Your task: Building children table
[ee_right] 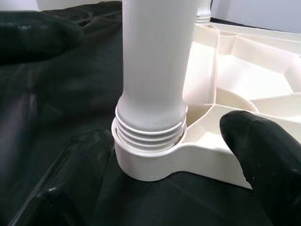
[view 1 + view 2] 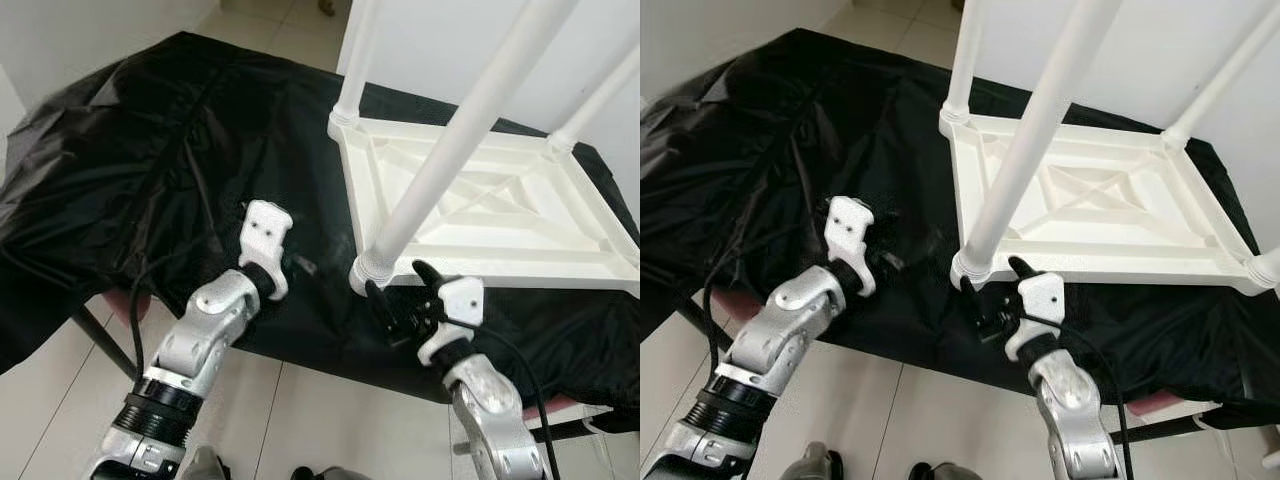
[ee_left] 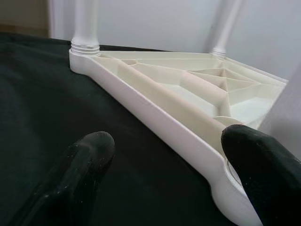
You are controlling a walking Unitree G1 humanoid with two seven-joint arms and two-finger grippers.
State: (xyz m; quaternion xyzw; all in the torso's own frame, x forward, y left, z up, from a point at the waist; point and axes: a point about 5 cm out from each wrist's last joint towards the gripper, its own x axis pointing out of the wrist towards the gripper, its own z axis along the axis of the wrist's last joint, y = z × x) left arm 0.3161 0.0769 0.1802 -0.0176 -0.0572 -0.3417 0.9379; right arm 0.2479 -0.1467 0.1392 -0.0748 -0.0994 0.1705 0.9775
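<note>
While a white plastic children's table (image 2: 480,205) lies upside down on a table covered with a black sheet (image 2: 150,150), its ribbed underside faces up and white legs rise from its corners. The nearest leg (image 2: 460,130) stands in the corner socket (image 1: 150,160) closest to the robot, with its screw threads visible just above the socket rim. The right end effector (image 2: 398,300) sits at this corner with its two black fingers (image 1: 263,155) spread apart, one on each side of the socket, not gripping it. The left end effector (image 3: 164,174) hovers low over the black sheet, just left of the same corner, its fingers also spread apart and holding nothing. The floor below is pale tile (image 2: 300,400).
</note>
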